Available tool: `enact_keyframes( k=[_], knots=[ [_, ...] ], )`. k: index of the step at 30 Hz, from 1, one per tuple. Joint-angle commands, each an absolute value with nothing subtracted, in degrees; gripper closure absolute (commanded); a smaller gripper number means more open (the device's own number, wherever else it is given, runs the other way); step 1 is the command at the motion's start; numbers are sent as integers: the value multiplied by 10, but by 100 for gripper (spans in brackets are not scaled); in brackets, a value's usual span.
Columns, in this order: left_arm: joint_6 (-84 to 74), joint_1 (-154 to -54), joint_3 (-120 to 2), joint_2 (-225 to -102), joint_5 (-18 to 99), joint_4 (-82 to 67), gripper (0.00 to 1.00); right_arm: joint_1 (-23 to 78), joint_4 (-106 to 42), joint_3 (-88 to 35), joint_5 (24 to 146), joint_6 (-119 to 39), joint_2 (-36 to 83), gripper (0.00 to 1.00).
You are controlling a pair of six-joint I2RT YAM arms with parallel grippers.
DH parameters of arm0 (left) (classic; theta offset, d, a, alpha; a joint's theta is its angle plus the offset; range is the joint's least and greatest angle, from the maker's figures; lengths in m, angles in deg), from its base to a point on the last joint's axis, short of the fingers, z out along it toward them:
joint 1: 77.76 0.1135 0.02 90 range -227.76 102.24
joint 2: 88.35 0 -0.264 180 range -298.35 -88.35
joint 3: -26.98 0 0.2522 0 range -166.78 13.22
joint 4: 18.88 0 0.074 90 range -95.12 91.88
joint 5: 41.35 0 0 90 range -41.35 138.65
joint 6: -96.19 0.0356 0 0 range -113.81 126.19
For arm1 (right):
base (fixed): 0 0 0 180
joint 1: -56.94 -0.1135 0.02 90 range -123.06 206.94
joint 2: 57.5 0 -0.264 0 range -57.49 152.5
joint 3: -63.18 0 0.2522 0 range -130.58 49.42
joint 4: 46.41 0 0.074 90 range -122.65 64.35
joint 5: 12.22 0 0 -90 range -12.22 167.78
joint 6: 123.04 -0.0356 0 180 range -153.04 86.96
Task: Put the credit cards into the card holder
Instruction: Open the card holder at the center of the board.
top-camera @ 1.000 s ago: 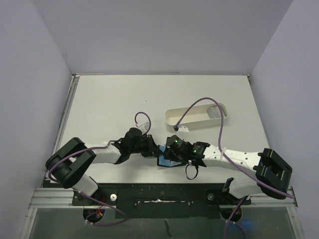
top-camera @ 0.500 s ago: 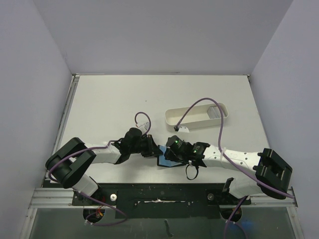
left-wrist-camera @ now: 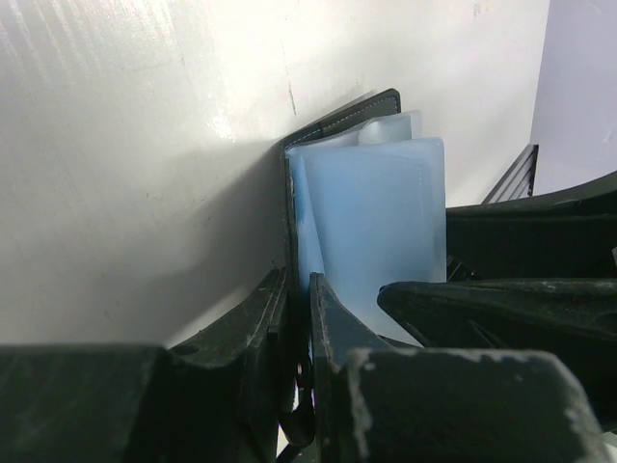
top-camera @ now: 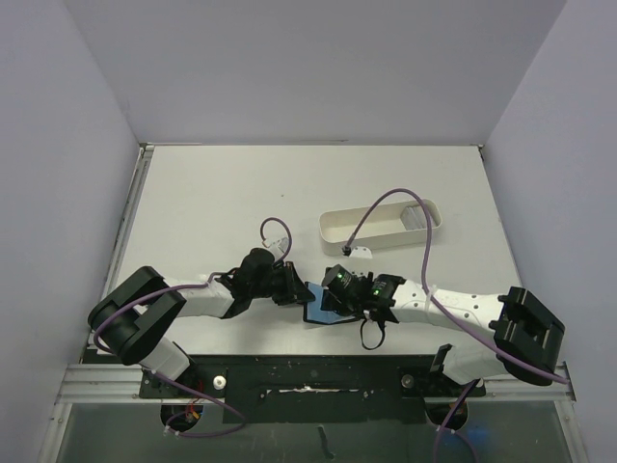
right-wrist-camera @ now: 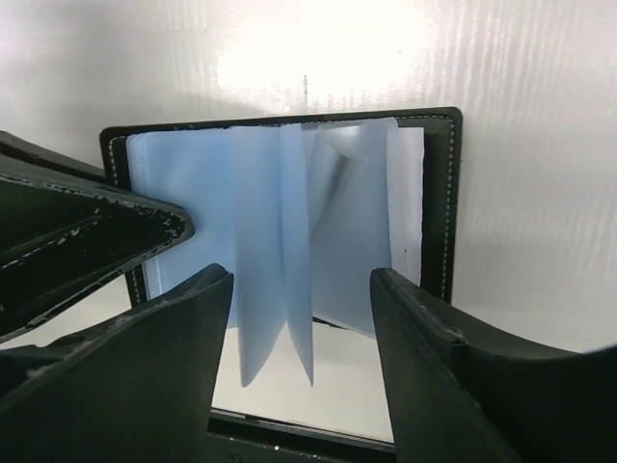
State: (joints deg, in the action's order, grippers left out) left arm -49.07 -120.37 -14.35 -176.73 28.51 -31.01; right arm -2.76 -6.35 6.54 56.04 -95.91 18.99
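The black card holder [top-camera: 321, 311] lies open on the table between my two grippers, its bluish-grey pockets [right-wrist-camera: 280, 222] fanned upward. My left gripper [top-camera: 295, 290] is shut on the holder's left cover edge [left-wrist-camera: 292, 193]; in the left wrist view its jaws [left-wrist-camera: 300, 318] pinch the black flap. My right gripper [top-camera: 333, 292] is open and empty, its fingers [right-wrist-camera: 304, 328] straddling the loose pocket leaves from the near side without touching them. No loose credit card shows clearly. A pale grey flat piece [top-camera: 415, 217] leans in the tray's right end.
A long white oval tray [top-camera: 378, 225] stands behind the right arm, with the right arm's purple cable looping over it. The table's near edge and the black base rail [top-camera: 308, 381] lie just in front of the holder.
The right gripper has shifted slightly over the open holder. The left gripper has kept its hold and stayed in place.
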Motion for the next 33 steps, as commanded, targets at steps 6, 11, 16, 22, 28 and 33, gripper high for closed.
enact_keyframes(
  k=[6, 11, 16, 22, 28, 33],
  knots=[
    [-484, -1206, -141, -1751, 287, -334, 93, -52, 12, -7, 480, -966, 233, 38],
    [-484, -1206, -141, -1752, 286, -335, 93, -62, 29, -32, 466, -960, 246, 41],
    [-481, -1206, -146, -1751, 286, -332, 93, -62, -13, -21, 492, -939, 217, 46],
    [-480, -1206, -148, -1753, 284, -330, 93, -56, -23, -11, 501, -938, 198, 50],
    [-480, -1206, -150, -1752, 284, -328, 93, -57, -6, -24, 494, -939, 188, 47],
    [-479, -1206, -152, -1750, 284, -325, 93, -59, -6, -35, 495, -935, 179, 49]
  ],
)
